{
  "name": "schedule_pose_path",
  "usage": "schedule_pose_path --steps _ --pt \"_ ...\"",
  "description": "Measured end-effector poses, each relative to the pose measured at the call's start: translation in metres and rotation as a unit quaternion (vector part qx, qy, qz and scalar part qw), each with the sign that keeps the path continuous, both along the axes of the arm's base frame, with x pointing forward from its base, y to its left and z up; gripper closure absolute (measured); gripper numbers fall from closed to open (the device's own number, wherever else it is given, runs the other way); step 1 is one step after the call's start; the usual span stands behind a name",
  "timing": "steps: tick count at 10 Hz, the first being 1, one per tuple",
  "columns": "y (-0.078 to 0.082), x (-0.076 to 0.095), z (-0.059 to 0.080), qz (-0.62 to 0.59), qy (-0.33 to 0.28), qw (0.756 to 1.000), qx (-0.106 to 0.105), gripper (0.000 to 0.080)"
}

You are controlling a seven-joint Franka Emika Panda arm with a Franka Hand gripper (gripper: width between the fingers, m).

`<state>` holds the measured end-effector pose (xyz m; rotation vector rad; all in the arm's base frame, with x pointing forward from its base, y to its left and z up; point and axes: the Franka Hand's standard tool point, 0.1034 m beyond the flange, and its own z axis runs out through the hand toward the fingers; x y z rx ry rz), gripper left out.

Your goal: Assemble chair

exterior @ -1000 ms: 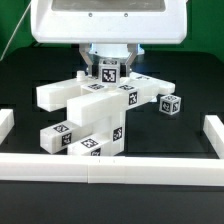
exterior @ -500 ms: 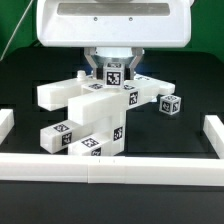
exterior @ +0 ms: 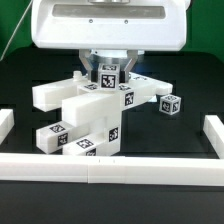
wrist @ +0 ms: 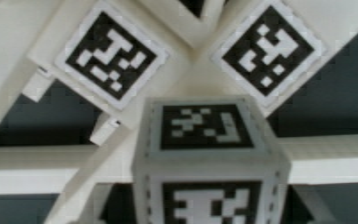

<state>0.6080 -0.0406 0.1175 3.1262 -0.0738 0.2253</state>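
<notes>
Exterior view: shows the chair [exterior: 85, 118] mid-surface [exterior: 180, 140], with the gripper [exterior: 107, 70] at its 12 o'clock, pinching a tagged block [exterior: 107, 74]. Places a loose cube [exterior: 171, 103] at the chair's 3 o'clock, apart. Wrist view: looks onto the block [wrist: 202, 125], with tagged panels [wrist: 114, 50] beyond.

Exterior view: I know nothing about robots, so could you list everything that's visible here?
chair assembly: one, white with black-and-white tags, middle of the table.
small cube: one, white, tagged, loose on the exterior view's right.
border rails: at least three, plain white, along the front and both sides.
table: one, black, under everything.
robot housing: one, white, above the back.
fingers: two, dark, closed on the assembly's top tagged block.
</notes>
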Motion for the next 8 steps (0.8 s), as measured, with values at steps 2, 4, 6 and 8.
schedule_pose_path --steps 2,4,6,8 --pt "-0.0042 0.0019 -0.0005 -0.003 -0.004 1.000 -0.002 0.0512" --pt "-0.0042 0.0019 -0.0005 -0.003 -0.004 1.000 -0.002 0.0512" --pt "-0.0043 0.0019 -0.0005 -0.003 -0.004 1.000 -0.002 0.0512" --pt "-0.0051 0.0035 0.0007 -0.003 -0.019 1.000 -0.008 0.0512"
